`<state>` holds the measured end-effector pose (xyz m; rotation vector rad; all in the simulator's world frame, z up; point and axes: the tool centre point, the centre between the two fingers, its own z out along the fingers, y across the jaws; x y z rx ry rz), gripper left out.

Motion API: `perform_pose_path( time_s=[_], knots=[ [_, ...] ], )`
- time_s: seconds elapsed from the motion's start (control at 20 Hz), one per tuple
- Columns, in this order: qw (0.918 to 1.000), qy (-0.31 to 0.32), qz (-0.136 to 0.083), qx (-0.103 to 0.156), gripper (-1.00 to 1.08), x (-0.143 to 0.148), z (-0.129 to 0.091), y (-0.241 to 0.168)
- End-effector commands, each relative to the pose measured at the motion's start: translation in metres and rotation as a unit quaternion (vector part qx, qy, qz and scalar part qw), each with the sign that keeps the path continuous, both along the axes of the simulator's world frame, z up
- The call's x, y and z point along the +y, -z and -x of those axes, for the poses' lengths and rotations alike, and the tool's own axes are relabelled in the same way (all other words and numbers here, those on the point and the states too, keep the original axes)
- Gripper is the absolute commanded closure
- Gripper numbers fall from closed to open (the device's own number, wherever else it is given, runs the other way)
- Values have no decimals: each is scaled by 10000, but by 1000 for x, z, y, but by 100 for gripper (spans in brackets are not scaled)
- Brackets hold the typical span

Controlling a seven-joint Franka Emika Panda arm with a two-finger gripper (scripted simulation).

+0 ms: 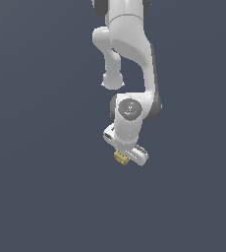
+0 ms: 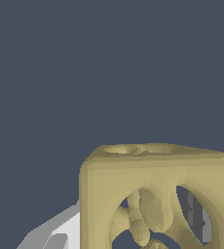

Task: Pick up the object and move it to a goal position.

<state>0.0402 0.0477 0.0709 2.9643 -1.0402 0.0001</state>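
The object (image 1: 120, 157) is a small yellowish-tan cube with hollowed, patterned faces, sitting at the tip of the white gripper (image 1: 123, 155) below the arm's wrist in the exterior view. In the wrist view the cube (image 2: 148, 170) looms very close. A white finger (image 2: 60, 228) presses against one of its sides, and a grey part of the other finger shows through the cube's openings. The gripper is shut on the cube.
The white arm (image 1: 129, 59) hangs down from the top of the exterior view. Around it there is only a uniform dark blue-grey background (image 1: 36, 147), with no other object or edge visible.
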Motion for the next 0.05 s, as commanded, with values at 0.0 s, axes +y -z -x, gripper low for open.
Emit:
perform_pose_path(
  time_s=[0.0],
  knots=[
    [10000, 0, 0, 1, 108, 0, -1, 0]
  ],
)
